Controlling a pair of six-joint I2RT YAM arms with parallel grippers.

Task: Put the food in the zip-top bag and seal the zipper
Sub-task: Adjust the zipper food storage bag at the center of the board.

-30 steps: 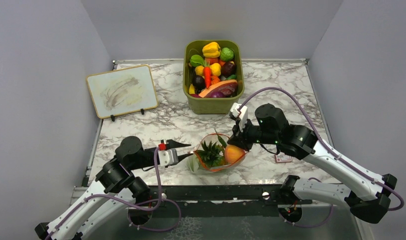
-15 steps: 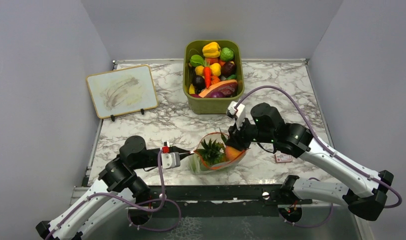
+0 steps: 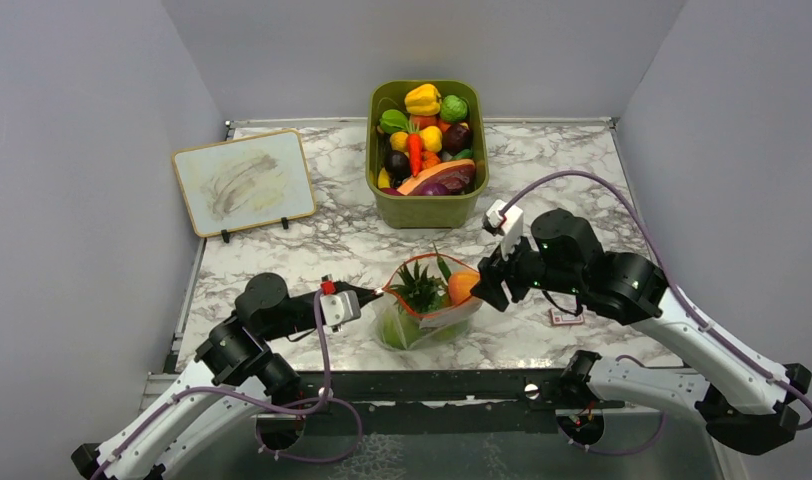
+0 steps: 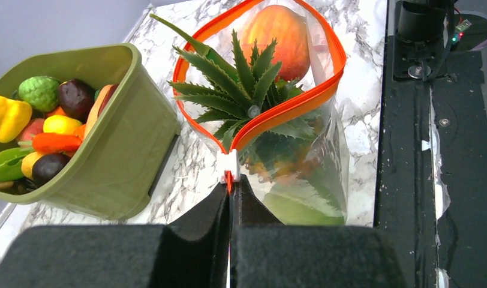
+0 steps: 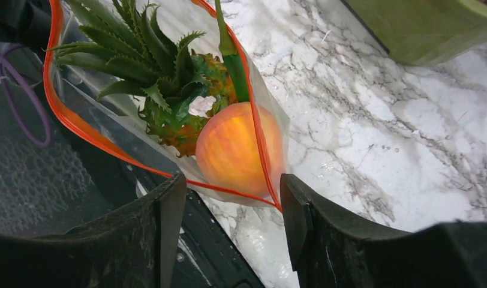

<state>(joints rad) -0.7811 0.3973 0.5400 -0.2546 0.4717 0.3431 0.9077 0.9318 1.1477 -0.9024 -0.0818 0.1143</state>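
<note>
The zip-top bag (image 3: 429,315) stands near the table's front edge, its mouth wide open. Inside are a spiky-leaved orange fruit (image 3: 419,287) (image 4: 247,78) (image 5: 169,90), a round orange-peach fruit (image 3: 462,287) (image 4: 278,36) (image 5: 235,150) and a light-green ball (image 3: 397,332) (image 4: 301,210) at the bottom. My left gripper (image 3: 372,294) (image 4: 231,183) is shut on the end of the orange zipper (image 4: 289,105) (image 5: 79,126), just behind its white slider (image 4: 230,165). Just off the bag's right end, my right gripper (image 3: 482,285) (image 5: 232,204) is open and holds nothing.
An olive-green bin (image 3: 427,208) (image 4: 127,138) full of toy produce stands behind the bag. A small whiteboard (image 3: 244,180) leans at the back left. A small red-and-white tag (image 3: 566,317) lies on the marble to the right. The black front rail (image 4: 445,150) runs close by the bag.
My left gripper has shut on the zipper's end. My right gripper has opened, let go of the bag's right end and drawn back to the right. The bag has shifted slightly.
</note>
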